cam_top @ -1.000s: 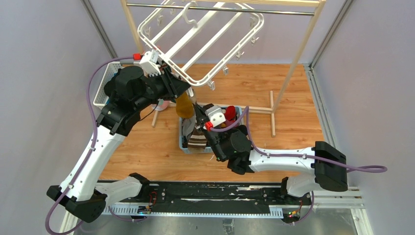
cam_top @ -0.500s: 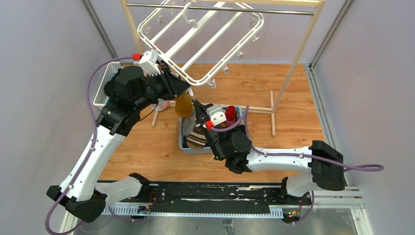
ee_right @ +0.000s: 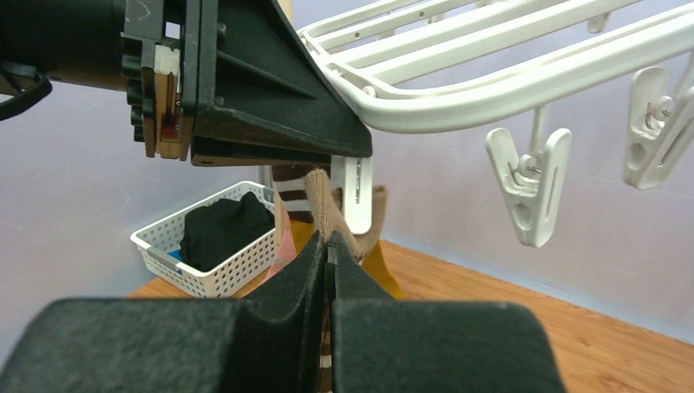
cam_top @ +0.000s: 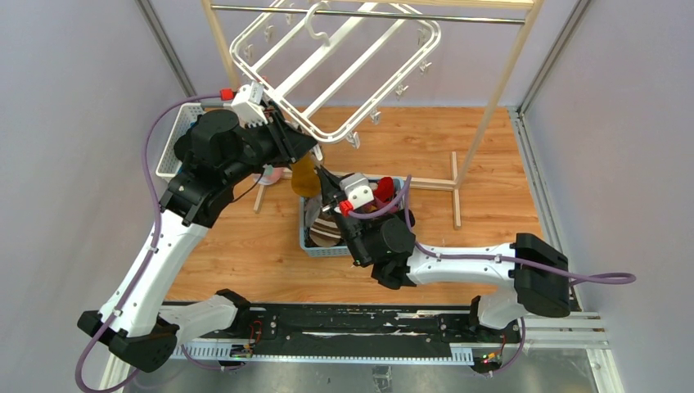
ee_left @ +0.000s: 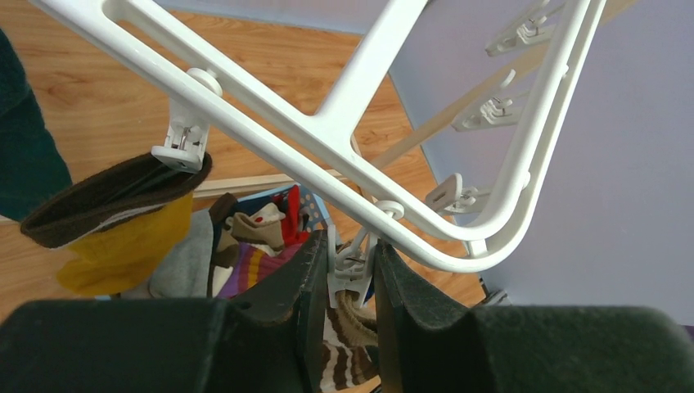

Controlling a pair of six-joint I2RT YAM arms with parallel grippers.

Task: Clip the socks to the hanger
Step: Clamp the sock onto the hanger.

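Presumably mid-clipping: squeezing one dangling clip at the near left corner of the hanger with the left claw, likely to spring its mouth wide for a sock. Pinching the cuff of a brown-and-cream striped sock with the right claw, pressed fully together on the cloth, and holding it up right against that clip from below, apparently to feed the edge in. Just to the left, dangling from the neighbouring clip, a mustard sock, already hung. Other socks down in the basket, largely covered by the right arm. Impossible to tell the squeezed clip's mouth open or shut, or the cuff inside it or merely against it: blocked by fingers in both wrist views, by the left wrist from above.
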